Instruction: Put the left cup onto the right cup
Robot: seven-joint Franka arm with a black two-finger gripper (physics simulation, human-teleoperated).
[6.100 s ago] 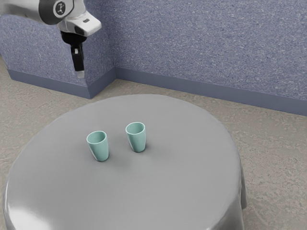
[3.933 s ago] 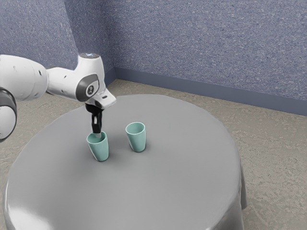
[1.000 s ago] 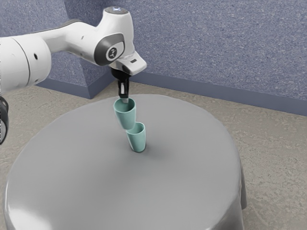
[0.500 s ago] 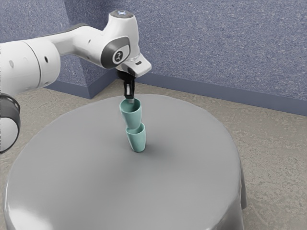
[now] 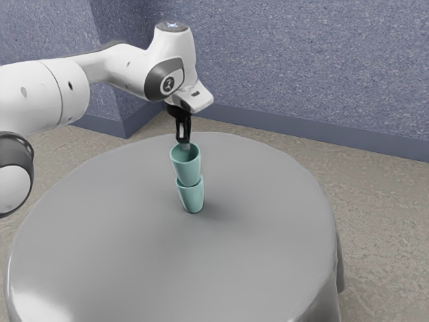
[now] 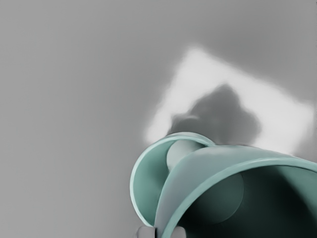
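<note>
Round grey table [image 5: 268, 255], speckled blue wall [image 5: 301, 54], beige floor [image 5: 382, 201].

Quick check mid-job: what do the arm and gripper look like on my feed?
The arm is glossy white, with rounded links and grey joint caps; one cap bears a small pale mark. The gripper is black, slim and two-fingered.

The arm [image 5: 60, 87] is built from thick, rounded white shells, parted by dark grey bands at the joints. A round grey cap [image 5: 168, 80] with a small white mark is set into the wrist. A white block [image 5: 195, 99] is followed by slim black jaws, tipped in pale grey.
</note>
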